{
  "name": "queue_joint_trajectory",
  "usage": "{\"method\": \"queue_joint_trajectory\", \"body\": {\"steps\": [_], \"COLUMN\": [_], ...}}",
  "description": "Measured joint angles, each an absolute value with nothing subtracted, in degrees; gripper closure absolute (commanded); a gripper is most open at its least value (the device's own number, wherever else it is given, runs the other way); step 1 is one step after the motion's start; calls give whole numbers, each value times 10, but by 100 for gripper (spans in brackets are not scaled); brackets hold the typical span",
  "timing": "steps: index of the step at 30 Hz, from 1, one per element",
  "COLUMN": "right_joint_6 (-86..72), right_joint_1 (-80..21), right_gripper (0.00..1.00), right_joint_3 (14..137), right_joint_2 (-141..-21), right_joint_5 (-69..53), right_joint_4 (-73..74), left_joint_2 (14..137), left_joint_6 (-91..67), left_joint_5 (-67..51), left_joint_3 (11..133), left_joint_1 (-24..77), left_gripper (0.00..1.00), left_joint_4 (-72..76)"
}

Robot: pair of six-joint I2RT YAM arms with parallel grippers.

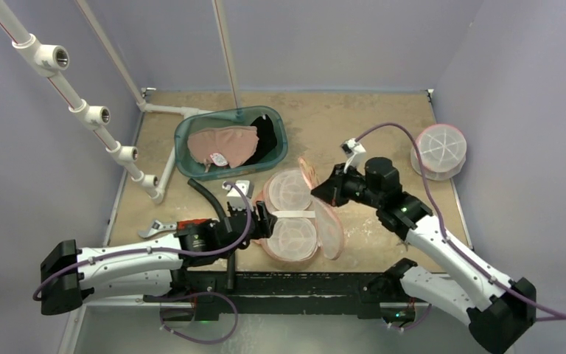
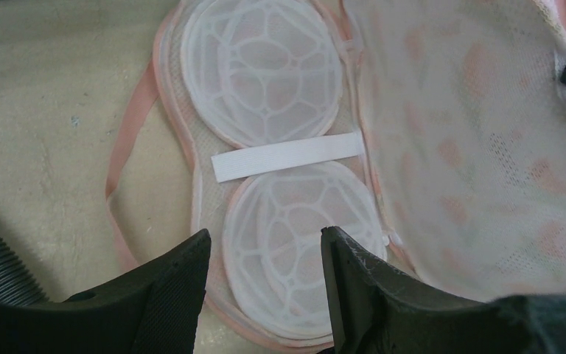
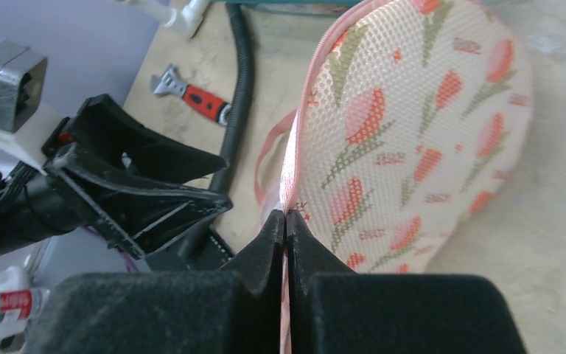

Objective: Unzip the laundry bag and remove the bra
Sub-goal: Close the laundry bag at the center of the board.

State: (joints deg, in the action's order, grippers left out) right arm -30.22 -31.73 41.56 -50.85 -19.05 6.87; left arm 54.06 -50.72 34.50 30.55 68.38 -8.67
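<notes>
The laundry bag lies unzipped and spread open in the middle of the table. Its tulip-print mesh lid is raised on the right side. My right gripper is shut on the lid's pink edge trim. Inside the bag are two white lattice domes joined by a white band. A peach tint shows through the domes, but I cannot make out the bra there. My left gripper hangs open just above the nearer dome, holding nothing. A pink strap loops out at the bag's left.
A teal basin at the back holds a pink garment and something black. A round white mesh case sits far right. A black hose and a red-handled wrench lie left of the bag. White pipes run along the left.
</notes>
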Motion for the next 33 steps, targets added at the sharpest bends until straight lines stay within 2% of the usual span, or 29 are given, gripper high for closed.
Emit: {"method": "queue_joint_trajectory", "body": {"steps": [7,9,11,14,15,17,22,26,29,33], "right_joint_6": [-330,-341,-350,-360,-362,-362,-364,-361,-363,-386], "right_joint_1": [-426,-439,-445,-460,-464,-473,-476,-473,-448,-382], "right_gripper": [99,84,58,24,15,7,5,8,20,19], "right_joint_3": [419,422,425,447,454,465,465,442,381,254], "right_joint_2": [-616,-655,-690,-752,-766,-784,-753,-665,-575,-527], "right_joint_5": [-171,-159,-153,-144,-143,-136,-123,-75,-50,-55], "right_joint_4": [-13,-37,-55,-77,-82,-90,-88,-82,-91,-132], "left_joint_2": [479,455,433,416,414,414,414,414,418,434], "left_joint_6": [-544,-551,-557,-565,-566,-567,-569,-568,-561,-553], "left_joint_5": [371,380,389,401,403,406,407,405,397,375], "left_joint_3": [291,291,291,291,291,291,291,291,288,251], "left_joint_1": [684,684,684,684,684,684,684,684,684,684], "left_gripper": [45,45,45,45,45,45,44,41,41,41], "left_joint_4": [-149,-163,-177,-195,-199,-209,-219,-219,-199,-118]}}
